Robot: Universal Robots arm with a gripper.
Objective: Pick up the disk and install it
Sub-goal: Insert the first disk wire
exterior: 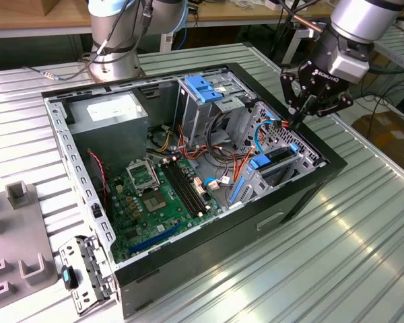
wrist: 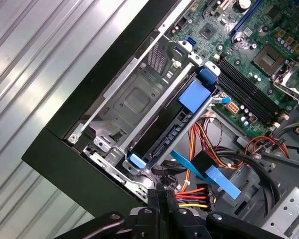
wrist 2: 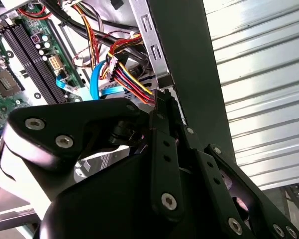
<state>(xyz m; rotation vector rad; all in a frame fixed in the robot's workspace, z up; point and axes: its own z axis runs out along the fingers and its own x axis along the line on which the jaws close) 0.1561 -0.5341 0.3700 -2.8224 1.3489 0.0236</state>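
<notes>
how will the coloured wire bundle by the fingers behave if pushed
The coloured wires look thin and loosely curved, so probably floppy and light, bending aside rather than resisting. Their black connector is likely stiff and may snag.

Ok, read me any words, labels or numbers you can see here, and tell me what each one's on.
No text here can be quoted.
White lettering on the gripper body: a maker's mark, not read out.
White sticker on the power supply: print too small to read.
Markings on the motherboard: too small to read in any view.
</notes>
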